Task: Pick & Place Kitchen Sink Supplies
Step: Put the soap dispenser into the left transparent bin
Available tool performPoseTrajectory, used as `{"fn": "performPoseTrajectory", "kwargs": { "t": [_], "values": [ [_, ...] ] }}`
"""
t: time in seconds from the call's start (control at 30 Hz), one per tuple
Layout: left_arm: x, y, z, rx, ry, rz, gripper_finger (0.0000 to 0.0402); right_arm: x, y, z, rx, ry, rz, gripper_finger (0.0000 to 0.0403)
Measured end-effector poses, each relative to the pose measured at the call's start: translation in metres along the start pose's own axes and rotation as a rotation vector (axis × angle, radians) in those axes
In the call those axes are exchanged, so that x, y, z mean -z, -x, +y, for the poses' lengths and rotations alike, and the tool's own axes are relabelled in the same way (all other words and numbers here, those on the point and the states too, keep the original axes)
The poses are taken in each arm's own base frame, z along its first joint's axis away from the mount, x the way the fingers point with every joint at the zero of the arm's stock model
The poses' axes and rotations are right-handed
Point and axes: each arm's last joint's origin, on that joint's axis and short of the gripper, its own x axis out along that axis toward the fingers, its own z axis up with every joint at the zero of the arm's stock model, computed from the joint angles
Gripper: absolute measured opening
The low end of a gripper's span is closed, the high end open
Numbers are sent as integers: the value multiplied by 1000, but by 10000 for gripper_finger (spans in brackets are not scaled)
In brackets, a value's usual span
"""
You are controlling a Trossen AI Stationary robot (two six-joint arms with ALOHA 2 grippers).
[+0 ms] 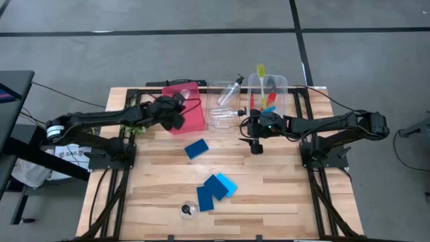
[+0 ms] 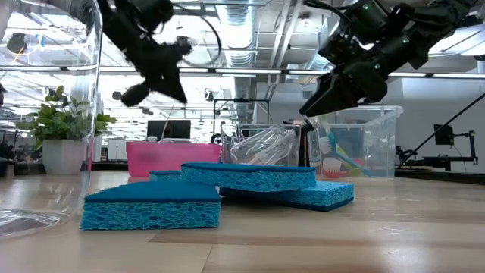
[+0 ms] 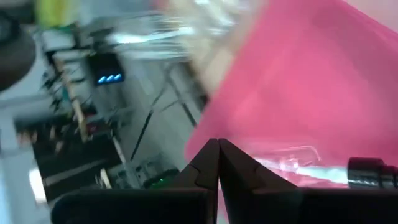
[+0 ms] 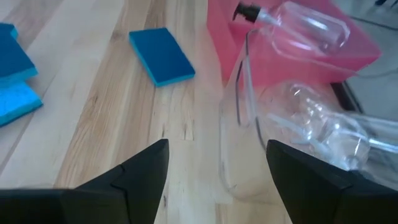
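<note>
I have the left gripper [image 1: 176, 119] above the red tray [image 1: 195, 115] near the table's far edge, its fingers pressed together on nothing. A bottle [image 3: 329, 168] lies in that tray just beyond the fingertips, so I judge the drop there is made. To finish well, I should lift straight up, clear the tray wall, then spread the fingers before reaching for the next piece.

The right gripper [image 1: 256, 142] hangs over the table's middle, just in front of the clear bins [image 1: 232, 111], fingers spread wide and empty.

Next I would take the lone sponge [image 1: 196, 148] near the table's centre: come down square over it, fingers across its short sides, and close gently.

Counting: four blue sponges, one alone, three overlapping [image 1: 215, 189] toward the near edge. One bottle [image 1: 230, 91] leans in the middle bin, with more clear bottles beneath it that I cannot count. Another bottle [image 1: 188, 210] stands at the near edge. Brushes [image 1: 266, 91] in yellow-green, red and blue sit in the far-right bin.
</note>
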Motion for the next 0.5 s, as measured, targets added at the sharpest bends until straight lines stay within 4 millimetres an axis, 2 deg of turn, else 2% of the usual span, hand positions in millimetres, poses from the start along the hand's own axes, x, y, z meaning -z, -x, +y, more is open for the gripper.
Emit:
{"fn": "performPoseTrajectory", "kwargs": {
  "t": [0.33, 0.5],
  "values": [
    [0, 58, 17, -186, 521, -164, 14, -8, 0, -2, 28, 34, -78, 265],
    [-8, 76, 17, -188, 742, -279, 21, -25, 3, -11, 57, 29, -124, 265]
  ]
}}
